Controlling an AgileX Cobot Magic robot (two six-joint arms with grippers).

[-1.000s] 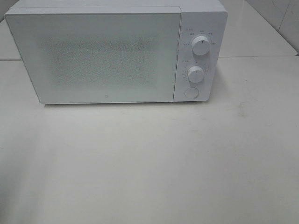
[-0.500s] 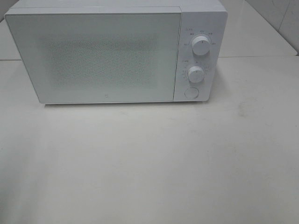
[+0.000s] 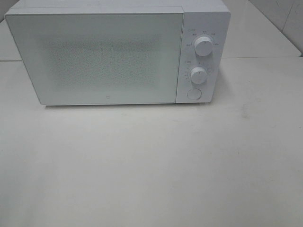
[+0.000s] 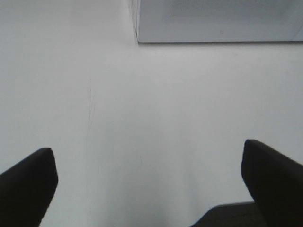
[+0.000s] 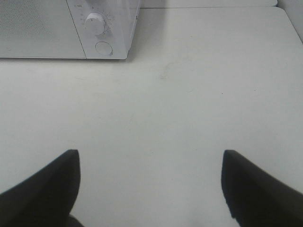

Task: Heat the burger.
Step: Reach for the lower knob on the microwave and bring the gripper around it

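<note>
A white microwave point(image 3: 109, 56) stands at the back of the table with its door shut. The burger is out of view. Neither arm shows in the exterior high view. In the left wrist view my left gripper point(image 4: 149, 177) is open over bare table, with the microwave's lower corner point(image 4: 213, 21) ahead of it. In the right wrist view my right gripper point(image 5: 151, 182) is open too, nothing between its dark fingers point(image 5: 47, 187), and the microwave's control panel point(image 5: 102, 28) lies ahead.
The microwave has two round knobs point(image 3: 202, 46) point(image 3: 199, 74) and a round button point(image 3: 193, 93) on its right panel. The white table point(image 3: 151, 165) spreads in front of it. A tiled wall point(image 3: 284, 19) rises at the back right.
</note>
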